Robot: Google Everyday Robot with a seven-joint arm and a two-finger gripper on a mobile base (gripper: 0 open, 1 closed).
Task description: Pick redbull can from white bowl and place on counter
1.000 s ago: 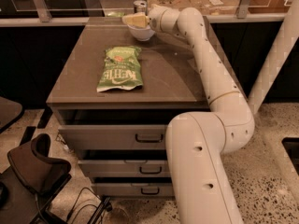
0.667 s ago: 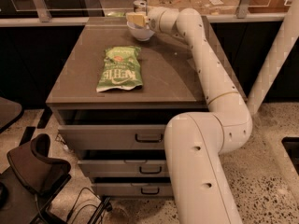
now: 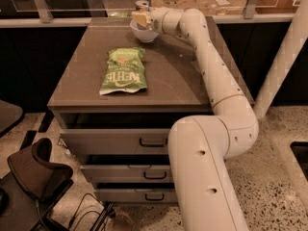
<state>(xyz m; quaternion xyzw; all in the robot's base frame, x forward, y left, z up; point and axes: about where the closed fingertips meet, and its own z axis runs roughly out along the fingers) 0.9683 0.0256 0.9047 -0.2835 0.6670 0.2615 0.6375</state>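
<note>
The gripper [image 3: 141,19] is noted slightly higher over the white bowl [image 3: 144,35] than a second ago. The redbull can [image 3: 142,5] is seen just behind it. Whether it is held cannot be told. Lifting is judged under way, and placement on the counter [image 3: 168,76] is outstanding.

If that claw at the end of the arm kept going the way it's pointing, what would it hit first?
Probably the redbull can standing in the white bowl; the gripper hovers right beside it, over the bowl's rim. Depth is hard to judge.
</note>
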